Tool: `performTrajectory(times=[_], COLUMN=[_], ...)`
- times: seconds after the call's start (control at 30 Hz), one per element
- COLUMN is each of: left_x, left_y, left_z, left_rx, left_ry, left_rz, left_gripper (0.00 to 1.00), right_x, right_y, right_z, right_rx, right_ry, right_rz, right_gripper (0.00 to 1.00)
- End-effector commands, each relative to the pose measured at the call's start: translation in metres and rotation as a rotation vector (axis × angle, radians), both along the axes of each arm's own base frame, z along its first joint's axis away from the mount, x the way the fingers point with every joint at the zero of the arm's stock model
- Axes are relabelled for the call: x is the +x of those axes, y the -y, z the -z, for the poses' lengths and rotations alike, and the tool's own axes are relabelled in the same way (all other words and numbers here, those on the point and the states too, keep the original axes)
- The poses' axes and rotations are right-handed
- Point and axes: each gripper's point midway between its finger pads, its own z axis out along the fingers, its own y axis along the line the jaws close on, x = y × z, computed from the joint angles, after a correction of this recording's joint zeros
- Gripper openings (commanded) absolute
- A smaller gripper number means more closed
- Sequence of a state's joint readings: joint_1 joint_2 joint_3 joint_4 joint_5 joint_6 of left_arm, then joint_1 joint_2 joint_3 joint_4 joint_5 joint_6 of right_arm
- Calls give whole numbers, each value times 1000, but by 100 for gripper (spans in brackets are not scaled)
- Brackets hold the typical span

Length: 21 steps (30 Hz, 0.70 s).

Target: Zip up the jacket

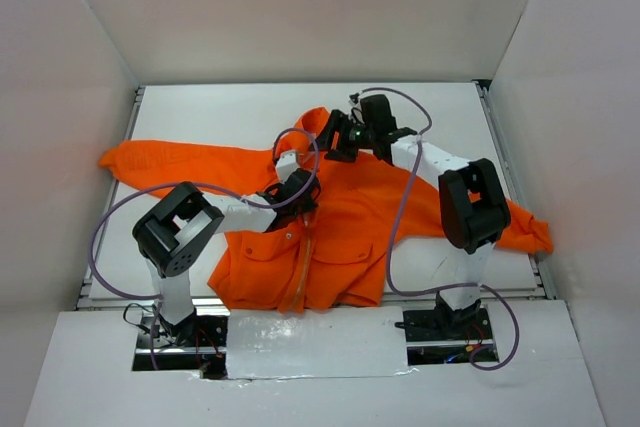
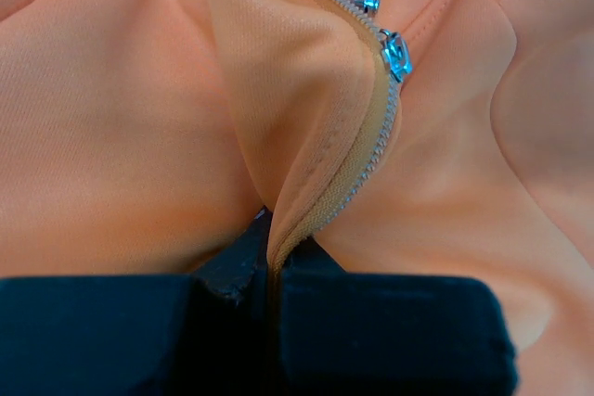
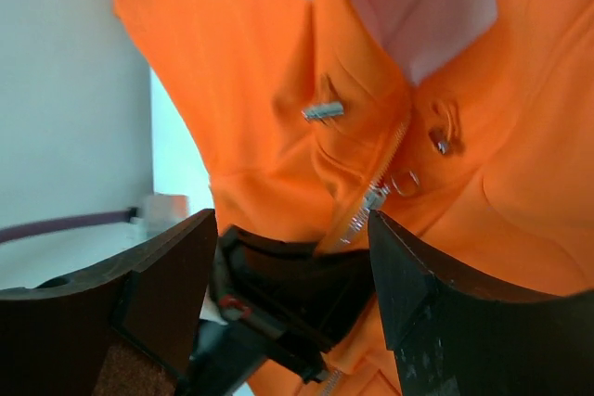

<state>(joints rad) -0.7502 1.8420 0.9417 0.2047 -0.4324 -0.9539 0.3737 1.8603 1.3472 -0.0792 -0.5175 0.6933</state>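
Your left gripper (image 2: 274, 271) pinches the jacket (image 1: 350, 217) by its closed zip seam, mid-frame in the top view. The slider (image 2: 394, 53) looks nearly up at the collar (image 3: 367, 71), so little is left. Your right gripper (image 3: 290, 238) hangs open nearby.

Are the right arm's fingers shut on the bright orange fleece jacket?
No, the right fingers stand wide apart, with the bright orange fleece jacket showing in the open gap between them.

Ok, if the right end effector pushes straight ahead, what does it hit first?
Probably the left end effector, pinching the jacket right by the zipper slider; depth is unclear, so the slider might come first.
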Motion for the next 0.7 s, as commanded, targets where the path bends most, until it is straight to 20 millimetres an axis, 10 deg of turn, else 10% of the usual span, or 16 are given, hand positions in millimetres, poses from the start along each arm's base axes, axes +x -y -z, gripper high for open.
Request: performTrajectory(times=[0.0, 0.3, 0.67], left_x=[-55, -65, -70], left_y=[-18, -25, -27], left_z=[61, 74, 79], left_rx=[79, 82, 86], left_ry=[-237, -281, -283], left_rz=[34, 14, 38], left_gripper=[0, 0, 0], right_x=[-9, -22, -15], right_y=[-3, -12, -23], right_z=[18, 67, 64], right_rx=[20, 77, 260], right_ry=[-37, -130, -165], right_rz=[-7, -33, 16], right_gripper=[73, 75, 69])
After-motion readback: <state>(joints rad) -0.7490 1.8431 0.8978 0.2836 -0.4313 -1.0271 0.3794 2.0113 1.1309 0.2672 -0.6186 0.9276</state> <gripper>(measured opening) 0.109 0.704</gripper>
